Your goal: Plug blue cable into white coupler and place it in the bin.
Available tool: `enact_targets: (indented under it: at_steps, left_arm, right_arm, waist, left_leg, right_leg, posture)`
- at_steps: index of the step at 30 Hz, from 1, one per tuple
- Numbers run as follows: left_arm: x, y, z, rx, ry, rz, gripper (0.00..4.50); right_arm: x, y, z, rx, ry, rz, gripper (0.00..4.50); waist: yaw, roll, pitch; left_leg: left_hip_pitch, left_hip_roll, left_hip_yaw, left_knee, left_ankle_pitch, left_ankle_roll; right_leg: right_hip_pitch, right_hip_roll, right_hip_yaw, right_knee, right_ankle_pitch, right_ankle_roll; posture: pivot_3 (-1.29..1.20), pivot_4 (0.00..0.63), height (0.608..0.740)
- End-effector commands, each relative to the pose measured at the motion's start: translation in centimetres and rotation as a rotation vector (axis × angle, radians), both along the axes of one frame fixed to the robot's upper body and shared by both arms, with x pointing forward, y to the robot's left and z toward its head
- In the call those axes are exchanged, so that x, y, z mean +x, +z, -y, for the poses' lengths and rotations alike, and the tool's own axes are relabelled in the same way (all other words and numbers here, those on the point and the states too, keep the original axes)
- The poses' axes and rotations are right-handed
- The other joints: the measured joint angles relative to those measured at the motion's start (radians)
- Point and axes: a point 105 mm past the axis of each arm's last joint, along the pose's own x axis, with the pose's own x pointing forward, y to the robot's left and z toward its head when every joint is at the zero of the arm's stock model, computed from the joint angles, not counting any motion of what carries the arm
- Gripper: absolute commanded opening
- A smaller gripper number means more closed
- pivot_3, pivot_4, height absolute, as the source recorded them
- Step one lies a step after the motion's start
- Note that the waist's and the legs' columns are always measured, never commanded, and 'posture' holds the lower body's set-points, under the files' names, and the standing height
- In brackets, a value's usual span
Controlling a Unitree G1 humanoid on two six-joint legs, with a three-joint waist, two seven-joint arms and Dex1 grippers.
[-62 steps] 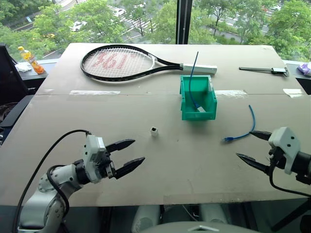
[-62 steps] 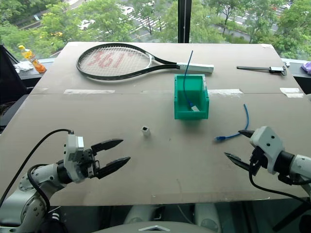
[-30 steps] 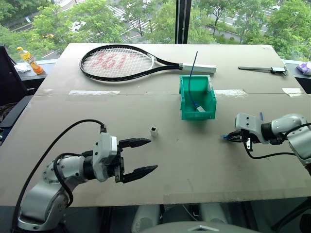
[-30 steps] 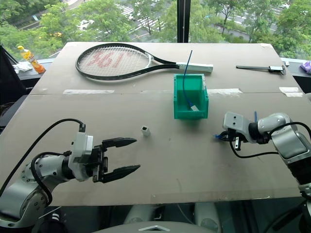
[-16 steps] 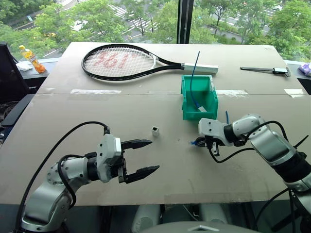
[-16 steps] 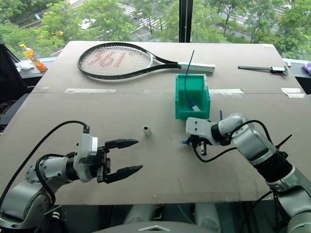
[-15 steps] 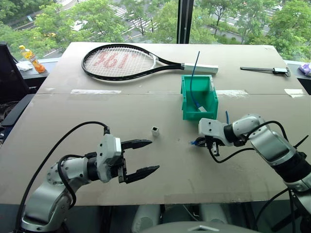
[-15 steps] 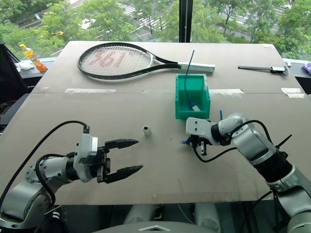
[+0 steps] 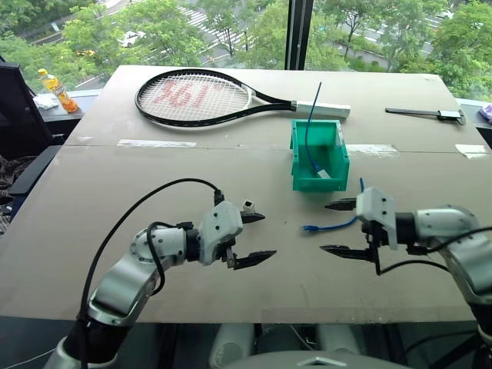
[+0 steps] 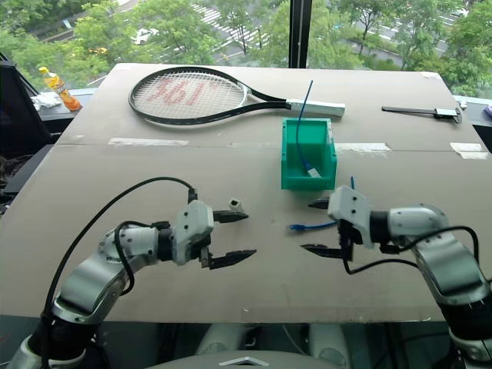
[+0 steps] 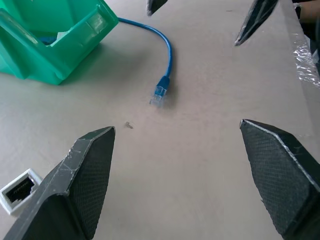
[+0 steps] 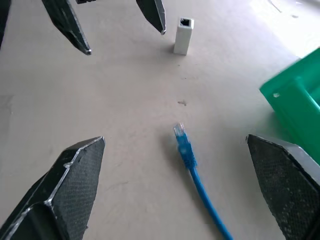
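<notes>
The blue cable [image 9: 332, 225] lies loose on the table, its clear plug [image 12: 179, 132] pointing toward the white coupler [image 9: 247, 205]. My right gripper [image 9: 336, 227] is open, its fingers on either side of the cable just behind the plug, not touching it. The coupler stands upright with its socket facing up, right beside the far fingertip of my open left gripper [image 9: 257, 238]. The two grippers face each other across a short gap. The teal bin [image 9: 335, 165] stands just beyond the right gripper.
A straighter blue cable [image 9: 311, 123] with a pale block stands in the bin. A tennis racket [image 9: 192, 96] lies at the back, a dark tool [image 9: 430, 114] at the back right, an orange bottle [image 9: 58, 91] off the far left edge.
My right gripper dragged the blue cable left toward the middle, then opened and let it go. My left gripper moved right, up beside the coupler.
</notes>
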Motion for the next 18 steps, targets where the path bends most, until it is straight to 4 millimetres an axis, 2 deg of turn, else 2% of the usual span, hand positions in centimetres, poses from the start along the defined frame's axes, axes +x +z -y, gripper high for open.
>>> enact_targets:
  at_steps: [1, 4, 9, 15, 18]
  left_arm:
    - [1.0, -0.3, 1.2, 0.036, -0.035, 0.020, 4.10]
    - [2.1, -0.3, 2.2, 0.053, -0.049, 0.020, 4.10]
    - [3.3, -0.6, 3.9, 0.078, -0.103, 0.019, 4.10]
    - [4.5, -1.9, 5.4, 0.179, -0.152, 0.057, 4.10]
    - [4.5, -2.4, 6.1, 0.187, -0.176, 0.044, 3.24]
  right_arm:
    - [-1.7, 0.9, 2.2, 0.083, -0.131, 0.092, 4.47]
    - [-3.3, 0.1, 3.5, 0.087, -0.215, 0.084, 4.47]
    - [-4.2, -0.9, 4.4, 0.067, -0.285, 0.092, 4.47]
    - [-4.6, 0.3, 4.2, 0.065, -0.324, 0.119, 4.47]
    - [-4.8, 0.8, 3.8, 0.067, -0.336, 0.126, 4.50]
  waist:
    - [-0.002, 0.000, 0.000]
    - [-0.015, 0.001, 0.000]
    - [-0.029, 0.001, 0.000]
    - [-0.025, 0.001, 0.000]
    - [-0.024, 0.001, 0.000]
  left_leg:
    - [0.000, 0.000, 0.000, 0.000, 0.000, 0.000]
    - [0.002, 0.001, 0.003, 0.000, 0.000, 0.000]
    - [0.011, 0.002, 0.003, 0.002, 0.000, 0.000]
    - [0.010, 0.002, 0.003, 0.001, 0.000, 0.000]
    - [0.010, 0.001, 0.003, 0.001, 0.000, 0.000]
  right_leg:
    - [0.000, 0.000, 0.000, 0.000, 0.000, 0.000]
    - [0.000, 0.000, 0.003, 0.001, -0.003, 0.002]
    - [0.008, 0.001, 0.004, 0.002, -0.003, 0.003]
    - [0.008, 0.001, 0.004, 0.002, -0.003, 0.003]
    - [0.008, 0.001, 0.004, 0.001, -0.003, 0.003]
  posture:
    - [0.00, 0.150, 0.740]
    - [0.00, 0.150, 0.740]
    - [0.00, 0.150, 0.740]
    - [0.00, 0.150, 0.740]
    - [0.00, 0.150, 0.740]
